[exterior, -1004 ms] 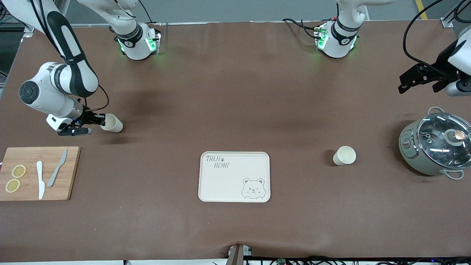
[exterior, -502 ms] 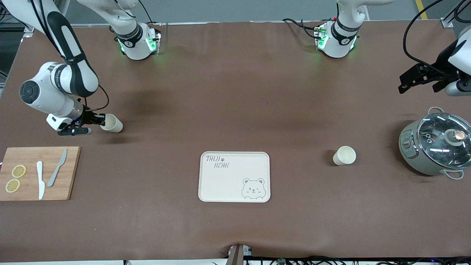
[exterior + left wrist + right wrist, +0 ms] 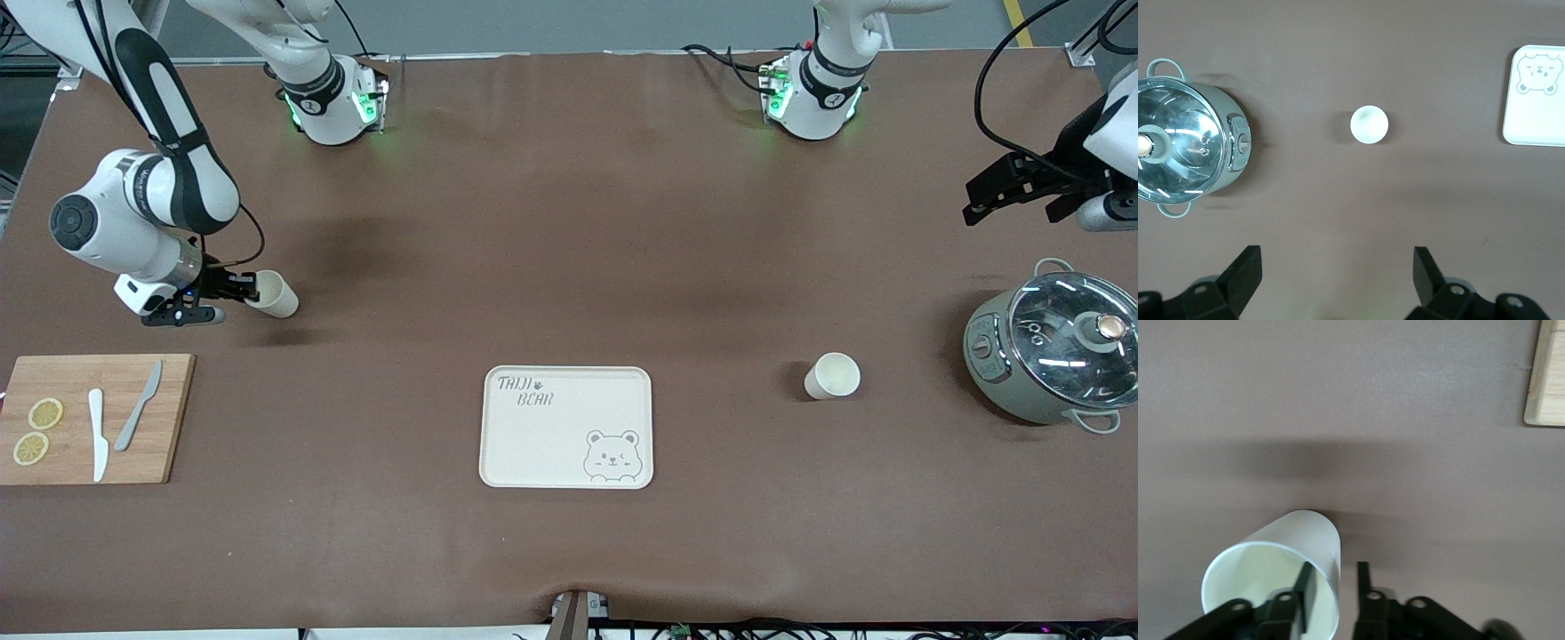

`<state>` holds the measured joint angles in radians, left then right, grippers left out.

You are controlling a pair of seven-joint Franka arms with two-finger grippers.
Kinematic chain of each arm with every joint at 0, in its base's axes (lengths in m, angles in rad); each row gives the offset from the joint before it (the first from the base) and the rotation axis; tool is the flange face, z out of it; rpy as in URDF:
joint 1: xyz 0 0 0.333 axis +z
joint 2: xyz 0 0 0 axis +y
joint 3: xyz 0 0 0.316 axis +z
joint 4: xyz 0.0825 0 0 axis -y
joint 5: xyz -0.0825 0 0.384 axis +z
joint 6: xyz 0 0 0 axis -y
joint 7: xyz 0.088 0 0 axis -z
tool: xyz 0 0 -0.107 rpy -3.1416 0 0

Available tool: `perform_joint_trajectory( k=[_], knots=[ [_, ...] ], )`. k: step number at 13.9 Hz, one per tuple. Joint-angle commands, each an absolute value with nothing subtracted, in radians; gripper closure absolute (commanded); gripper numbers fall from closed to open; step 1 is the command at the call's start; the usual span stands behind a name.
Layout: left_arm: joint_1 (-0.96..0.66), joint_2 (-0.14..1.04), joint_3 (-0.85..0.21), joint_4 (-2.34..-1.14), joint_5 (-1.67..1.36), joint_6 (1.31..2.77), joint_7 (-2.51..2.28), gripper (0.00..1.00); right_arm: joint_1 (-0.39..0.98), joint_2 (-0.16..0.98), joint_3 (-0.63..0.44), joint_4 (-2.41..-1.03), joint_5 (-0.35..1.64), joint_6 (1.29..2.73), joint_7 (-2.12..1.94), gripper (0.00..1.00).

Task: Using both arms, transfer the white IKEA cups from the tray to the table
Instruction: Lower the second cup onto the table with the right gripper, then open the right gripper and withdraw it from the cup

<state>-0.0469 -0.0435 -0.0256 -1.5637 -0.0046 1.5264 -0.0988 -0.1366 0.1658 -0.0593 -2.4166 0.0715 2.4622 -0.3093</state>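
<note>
since a second ago the right gripper (image 3: 238, 291) has opened slightly on its cup (image 3: 274, 294), one finger inside and one outside the rim, tilted above the table at the right arm's end. nearest the camera lies the tray (image 3: 566, 428); just farther, toward the pot (image 3: 1051, 356), stands the second cup (image 3: 833, 376), while the left gripper (image 3: 1022, 188) waits wide open and empty over the table, farther than the pot

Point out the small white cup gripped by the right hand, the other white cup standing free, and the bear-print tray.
Small cream-white tapered cup in right hand (image 3: 277, 297): front view, outer wall.
Free-standing cream-white cup (image 3: 837, 371): front view, open mouth.
Cream rectangular bear-print tray (image 3: 542, 440): front view, bare floor.
</note>
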Motion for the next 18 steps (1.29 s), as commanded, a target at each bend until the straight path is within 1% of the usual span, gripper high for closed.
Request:
perform_joint_trajectory(
  k=[1, 2, 5, 9, 11, 14, 18],
  knots=[
    [-0.040, -0.046, -0.032, -1.545, -0.006, 1.499, -0.084, 0.00, -0.161, 0.155, -0.044, -2.424, 0.057, 2.461, -0.321, 0.07],
    [-0.040, -0.046, -0.032, -1.545, -0.006, 1.494, -0.084, 0.00, -0.161, 0.153, -0.044, -2.422, 0.057, 2.457, -0.321, 0.00],
    [-0.040, -0.046, -0.032, -1.546, -0.008, 1.491, -0.089, 0.00, -0.161, 0.146, -0.044, -2.416, 0.057, 2.430, -0.321, 0.00],
    [-0.037, -0.048, -0.032, -1.545, -0.008, 1.473, -0.083, 0.00, -0.170, 0.123, -0.051, -2.314, 0.057, 2.246, -0.319, 0.00],
    [-0.037, -0.048, -0.032, -1.545, -0.008, 1.473, -0.083, 0.00, -0.179, 0.127, -0.049, -2.219, 0.058, 2.136, -0.319, 0.00],
    [-0.035, -0.049, -0.032, -1.545, -0.008, 1.473, -0.084, 0.00, -0.170, 0.140, -0.046, -2.024, 0.058, 1.952, -0.318, 0.00],
    [-0.037, -0.048, -0.032, -1.546, -0.008, 1.473, -0.094, 0.00, -0.150, 0.172, -0.041, -1.817, 0.061, 1.801, -0.305, 0.00]
  ],
)
